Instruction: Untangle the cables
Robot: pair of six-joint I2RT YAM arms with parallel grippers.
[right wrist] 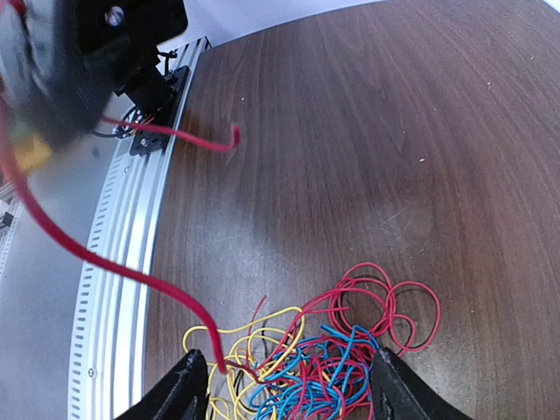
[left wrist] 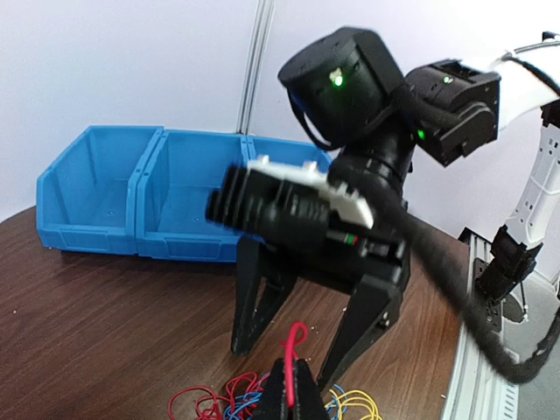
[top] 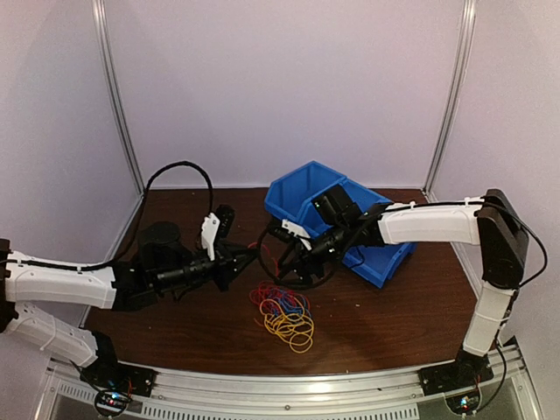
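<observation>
Brown tabletop (top: 394,319) holds the cables (top: 284,317) heaped near both grippers. Left gripper (left wrist: 292,385) is clenched on a red cable (left wrist: 296,337), seemingly rooted in the heap; right gripper (right wrist: 287,372) gapes. Draw it out slowly, sideways.

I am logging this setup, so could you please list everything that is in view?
cables: one tangled bunch, red, yellow and blue, on the table between the arms
red cable: one, red, running up from the bunch, pinched in the left gripper
bins: at least two, blue, side by side at the far side of the table
table: one, dark brown wood, under everything
left gripper: one, black, shut on the red cable above the bunch
right gripper: one, black, open, over the bunch
</observation>
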